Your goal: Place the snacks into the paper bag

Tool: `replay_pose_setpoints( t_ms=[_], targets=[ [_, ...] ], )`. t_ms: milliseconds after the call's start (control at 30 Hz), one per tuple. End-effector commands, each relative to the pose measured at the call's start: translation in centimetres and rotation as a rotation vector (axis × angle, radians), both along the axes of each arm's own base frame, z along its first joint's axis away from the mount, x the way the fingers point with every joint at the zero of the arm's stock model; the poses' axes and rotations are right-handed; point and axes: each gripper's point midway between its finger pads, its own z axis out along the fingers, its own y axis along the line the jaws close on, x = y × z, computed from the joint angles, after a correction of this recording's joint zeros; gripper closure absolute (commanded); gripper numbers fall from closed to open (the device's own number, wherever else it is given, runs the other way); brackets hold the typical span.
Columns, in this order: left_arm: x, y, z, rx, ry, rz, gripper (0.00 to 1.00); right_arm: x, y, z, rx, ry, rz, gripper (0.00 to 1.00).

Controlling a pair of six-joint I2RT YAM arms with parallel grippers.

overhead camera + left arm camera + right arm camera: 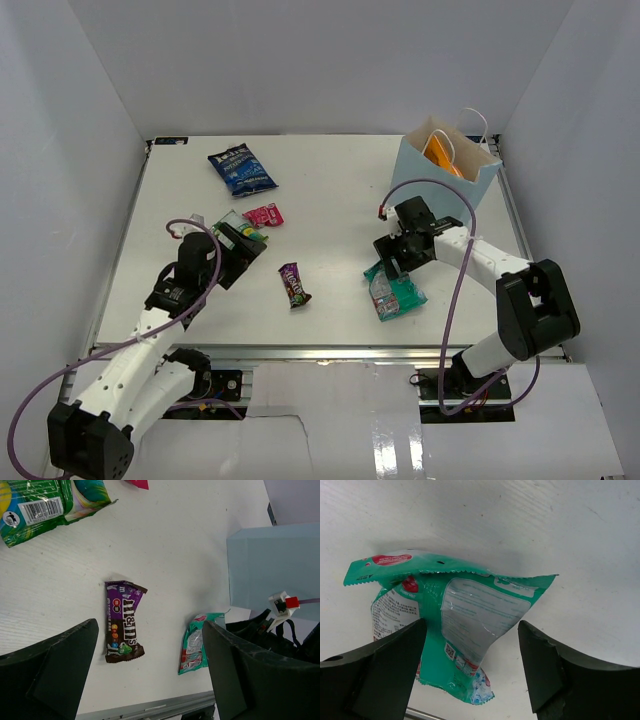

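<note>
While the right jaws hang spread wide over the teal packet (470,615), nothing is pinched yet. The packet lies crumpled on the counter (330,200) between the 2 fingers (385,665), its serrated top edge beyond the tips and its lower end nearer the wrist. One side seems to reach a finger, though the wrist view is too close to be sure of contact.

To do this grasp well, I would lower until both tips bracket the puffed middle. Then I would close slowly, so the slick film bunches rather than squirts out.

The paper bag (440,185) stands just beyond these jaws, with an orange chip bag (440,152) already inside. The left jaws are likewise spread and empty. The purple candy bar (124,621) lies ahead between them, and the green packet (45,505) farther ahead.
</note>
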Motion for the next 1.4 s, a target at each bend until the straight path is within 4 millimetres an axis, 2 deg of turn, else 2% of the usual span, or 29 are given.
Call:
replay_pose_setpoints(
  t_ms=[0,67,100,200,367,400,500,600,633,733,767,833,867,900,933,967,1000,1033,1100,1133,1233,1267,1300,1333,1367],
  targets=[
    [-0.4,-1.2,0.4,-0.038,-0.042,-0.079,0.05,-0.3,1.8,-0.2,0.107,0.019,0.033,0.21],
    [-0.6,-1.7,0.6,-0.047,-0.072,-0.115,0.06,-0.8,2.4,-0.2,0.142,0.031,0.086,0.33],
    [-0.7,-1.7,0.8,-0.05,-0.083,-0.122,0.06,-0.9,2.5,0.0,0.154,0.028,0.109,0.48],
    [-1.0,-2.0,1.0,-0.058,-0.114,-0.15,0.06,-1.3,3.3,0.7,0.213,0.023,0.188,0.7],
    [-1.2,-2.1,1.4,-0.058,-0.142,-0.165,0.06,-1.7,4.5,2.4,0.328,0.003,0.311,0.92],
    [-1.2,-2.1,1.5,-0.057,-0.146,-0.168,0.06,-1.6,4.8,3.4,0.366,-0.018,0.35,0.92],
    [-1.2,-2.3,1.9,-0.05,-0.164,-0.189,0.06,-3.2,6.5,6.3,0.516,-0.034,0.539,0.92],
    [-1.2,-2.6,2.6,-0.044,-0.203,-0.216,0.06,-3.3,7.5,11.4,0.63,-0.145,0.717,0.92],
    [-1.2,-2.7,2.9,-0.045,-0.213,-0.227,0.06,-2.6,7.9,14.3,0.644,-0.223,0.766,0.92],
    [-1.3,-2.7,3.8,-0.038,-0.255,-0.242,0.06,-1.5,8.2,20.2,0.669,-0.39,0.835,0.92],
    [-1.3,-2.7,3.9,-0.038,-0.261,-0.245,0.06,-0.5,8.4,24.4,0.674,-0.494,0.863,0.92],
    [-1.4,-2.7,4.2,-0.032,-0.276,-0.247,0.06,1.1,7.9,28.8,0.679,-0.579,0.834,0.92],
    [-1.4,-2.6,4.4,-0.031,-0.283,-0.245,0.06,2.1,7.7,34.0,0.668,-0.719,0.84,0.92],
    [-1.5,-2.6,4.3,-0.029,-0.284,-0.244,0.06,3.3,7.3,36.1,0.674,-0.764,0.808,0.92],
    [-1.5,-2.5,4.4,-0.028,-0.289,-0.245,0.06,4.4,6.0,38.6,0.704,-0.782,0.7,0.92],
    [-1.5,-2.5,4.5,-0.028,-0.292,-0.243,0.06,5.4,4.9,42.8,0.671,-0.904,0.643,0.92],
    [-1.5,-2.5,4.5,-0.027,-0.293,-0.245,0.06,7.3,3.4,45.2,0.643,-0.996,0.58,0.92],
    [-1.5,-2.5,4.6,-0.025,-0.297,-0.244,0.06,8.9,1.7,47.0,0.602,-1.063,0.464,0.92],
    [-1.4,-2.5,4.5,-0.022,-0.296,-0.246,0.06,10.4,-0.7,50.7,0.577,-1.169,0.314,0.92],
    [-1.4,-2.5,4.6,-0.02,-0.296,-0.246,0.06,11.1,-1.5,51.2,0.555,-1.198,0.267,0.92],
    [-1.3,-2.6,4.7,-0.017,-0.302,-0.251,0.06,14.5,-6.9,51.6,0.405,-1.302,-0.043,0.92],
    [-1.2,-2.6,4.7,-0.013,-0.307,-0.251,0.06,15.4,-7.8,50.2,0.372,-1.289,-0.097,0.92],
    [-1.2,-2.6,4.7,-0.014,-0.305,-0.25,0.06,15.9,-8.7,50.1,0.344,-1.313,-0.145,0.92],
    [-1.1,-2.6,4.7,-0.014,-0.308,-0.251,0.06,16.6,-10.3,49.1,0.29,-1.318,-0.23,0.92],
    [-1.1,-2.6,4.7,-0.013,-0.31,-0.253,0.06,16.8,-11.0,48.4,0.267,-1.317,-0.262,0.92]
  ],
)
